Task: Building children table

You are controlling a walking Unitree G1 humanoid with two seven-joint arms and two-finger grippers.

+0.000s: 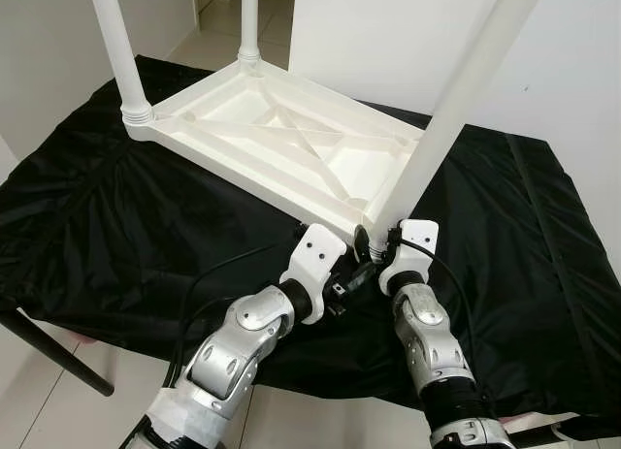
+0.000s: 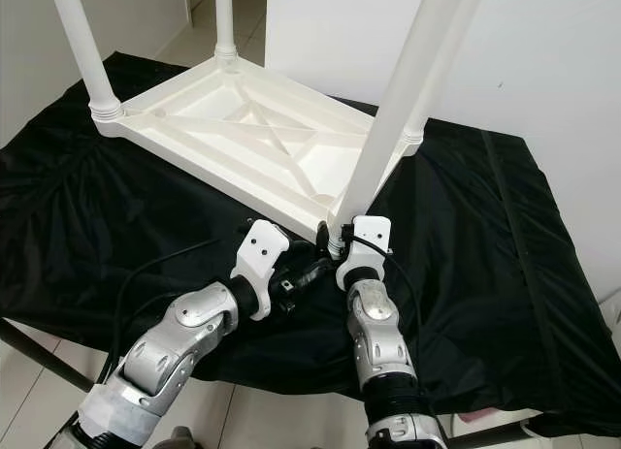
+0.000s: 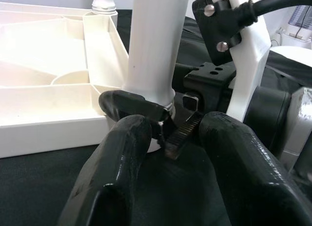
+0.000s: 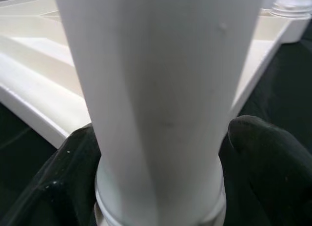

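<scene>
On the black-draped worktop (image 1: pixel 116 226) lies the upturned white children's table (image 1: pixel 281 144); right end effector (image 4: pixel 161 187) grips its near leg (image 1: pixel 456 110), left end effector (image 3: pixel 170 153) open beside it

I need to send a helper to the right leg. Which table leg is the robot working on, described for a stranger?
On the black cloth lies an upturned white children's table, legs pointing up. Take the leg at the corner nearest the robot. Unlike the other legs, its base is clasped by the right gripper, with the left gripper beside it.
</scene>
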